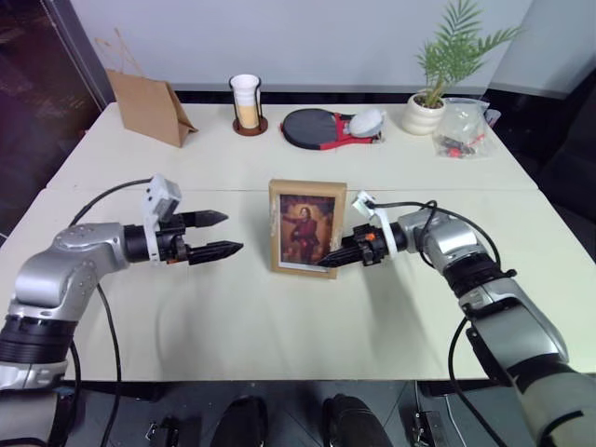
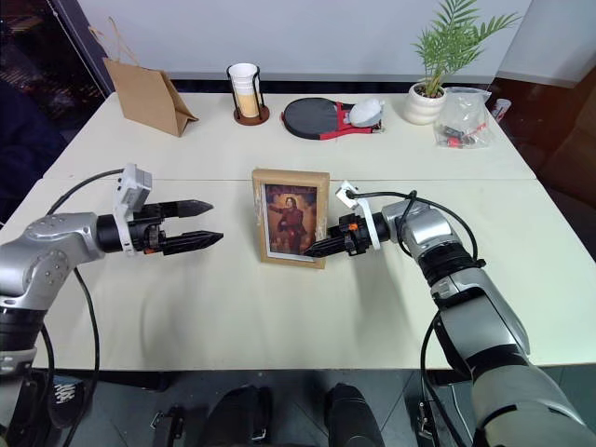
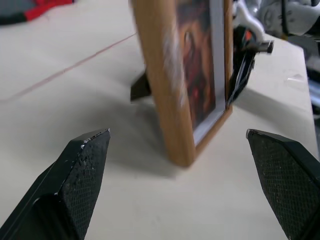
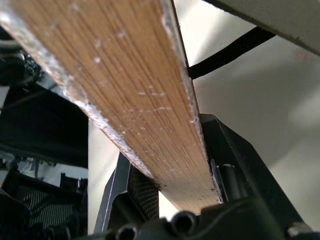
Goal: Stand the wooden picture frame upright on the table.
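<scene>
Wooden picture frame stands upright near the middle of the table, just this side of the seam, with its portrait facing the robot. The right claw is clenched on the frame's lower right edge, its fingers on either side of the wood. The left claw hangs released and spread wide, off the frame's left edge with a clear gap between them and bare table under it. Beyond both claws, along the far edge, stand a paper bag, a cup in a holder, a paddle and a potted plant, all well apart from the frame. The left wrist view adds the fold-out stand touching the table behind the frame; the right wrist view shows the wood grain of the gripped edge between the fingers.
</scene>
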You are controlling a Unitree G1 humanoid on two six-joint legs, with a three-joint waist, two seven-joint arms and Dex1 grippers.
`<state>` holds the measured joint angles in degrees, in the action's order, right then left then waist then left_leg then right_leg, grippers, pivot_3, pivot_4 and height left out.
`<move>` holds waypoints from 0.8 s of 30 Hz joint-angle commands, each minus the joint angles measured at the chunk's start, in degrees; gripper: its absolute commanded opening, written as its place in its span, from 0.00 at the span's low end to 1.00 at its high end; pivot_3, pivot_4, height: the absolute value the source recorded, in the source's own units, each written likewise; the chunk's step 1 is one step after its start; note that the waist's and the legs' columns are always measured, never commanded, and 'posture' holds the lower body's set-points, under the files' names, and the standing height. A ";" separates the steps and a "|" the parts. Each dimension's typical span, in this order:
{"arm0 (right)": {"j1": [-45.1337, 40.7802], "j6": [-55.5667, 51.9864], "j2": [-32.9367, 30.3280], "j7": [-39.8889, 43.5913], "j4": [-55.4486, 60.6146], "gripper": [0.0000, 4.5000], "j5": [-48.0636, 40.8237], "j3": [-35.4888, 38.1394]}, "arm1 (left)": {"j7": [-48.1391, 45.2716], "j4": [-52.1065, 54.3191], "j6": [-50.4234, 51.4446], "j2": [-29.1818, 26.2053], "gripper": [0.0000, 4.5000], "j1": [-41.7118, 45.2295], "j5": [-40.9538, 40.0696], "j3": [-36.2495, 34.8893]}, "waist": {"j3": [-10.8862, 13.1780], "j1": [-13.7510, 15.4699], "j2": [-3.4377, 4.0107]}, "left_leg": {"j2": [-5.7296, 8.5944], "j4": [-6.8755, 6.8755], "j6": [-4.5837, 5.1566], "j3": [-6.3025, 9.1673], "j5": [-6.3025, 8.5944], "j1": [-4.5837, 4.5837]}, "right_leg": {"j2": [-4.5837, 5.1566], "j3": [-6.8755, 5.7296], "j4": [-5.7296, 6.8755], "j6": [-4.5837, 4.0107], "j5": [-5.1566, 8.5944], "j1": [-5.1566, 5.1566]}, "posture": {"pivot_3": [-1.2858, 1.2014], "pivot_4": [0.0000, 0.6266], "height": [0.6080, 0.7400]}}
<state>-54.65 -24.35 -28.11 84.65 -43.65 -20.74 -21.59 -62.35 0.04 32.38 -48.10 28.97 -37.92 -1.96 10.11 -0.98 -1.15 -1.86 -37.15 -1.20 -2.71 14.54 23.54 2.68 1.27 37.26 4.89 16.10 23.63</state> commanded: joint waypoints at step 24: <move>25.51 -17.83 -27.98 -10.92 61.62 0.99 -7.40 32.73 | -3.05 5.43 2.95 0.71 1.00 -0.44 2.29 -2.28 | 0.04 -0.44 0.08 | -0.11 0.00 0.16 0.00 0.09 -0.19 | -0.13 0.13 0.16 0.03 0.02 -0.06 | 0.52 0.24 1.00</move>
<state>-29.65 -38.52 -55.01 76.09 10.72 -24.33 6.88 -65.77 3.22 34.51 -46.20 28.83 -34.46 -1.59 10.15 -1.42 -1.07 -1.98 -37.16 -1.04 -2.69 14.64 23.32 2.52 1.39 37.44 4.91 16.12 23.52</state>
